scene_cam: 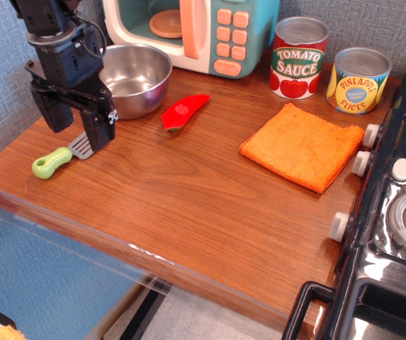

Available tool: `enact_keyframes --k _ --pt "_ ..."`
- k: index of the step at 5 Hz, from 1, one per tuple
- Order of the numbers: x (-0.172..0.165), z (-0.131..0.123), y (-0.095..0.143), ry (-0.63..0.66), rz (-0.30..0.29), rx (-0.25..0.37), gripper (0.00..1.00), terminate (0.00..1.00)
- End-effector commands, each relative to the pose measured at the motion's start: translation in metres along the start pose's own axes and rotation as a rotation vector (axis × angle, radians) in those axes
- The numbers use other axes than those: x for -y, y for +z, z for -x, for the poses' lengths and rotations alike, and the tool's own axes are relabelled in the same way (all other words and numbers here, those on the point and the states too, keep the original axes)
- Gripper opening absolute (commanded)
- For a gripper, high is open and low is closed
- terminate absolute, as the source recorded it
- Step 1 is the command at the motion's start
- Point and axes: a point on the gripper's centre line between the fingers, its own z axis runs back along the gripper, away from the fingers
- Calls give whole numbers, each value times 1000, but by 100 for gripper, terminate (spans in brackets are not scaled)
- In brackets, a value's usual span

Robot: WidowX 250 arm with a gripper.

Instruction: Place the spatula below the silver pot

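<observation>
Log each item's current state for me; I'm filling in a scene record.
hand: open, empty, above the spatula blade
spatula: flat on the table, released
silver pot: upright, empty
toy microwave: door closed
tomato sauce can: upright
pineapple can: upright
orange cloth: folded flat

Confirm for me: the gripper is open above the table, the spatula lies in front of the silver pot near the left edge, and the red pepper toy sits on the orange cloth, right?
Not quite. The observation.image view shows the red pepper toy on bare wood between the silver pot and the orange cloth, not on the cloth. The rest holds: gripper open, spatula lying in front of the pot near the left edge.
</observation>
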Motion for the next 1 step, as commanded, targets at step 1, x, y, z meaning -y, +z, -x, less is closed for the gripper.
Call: enact_keyframes --k 1 --pt "2 -2 12 -4 -17 22 100 100"
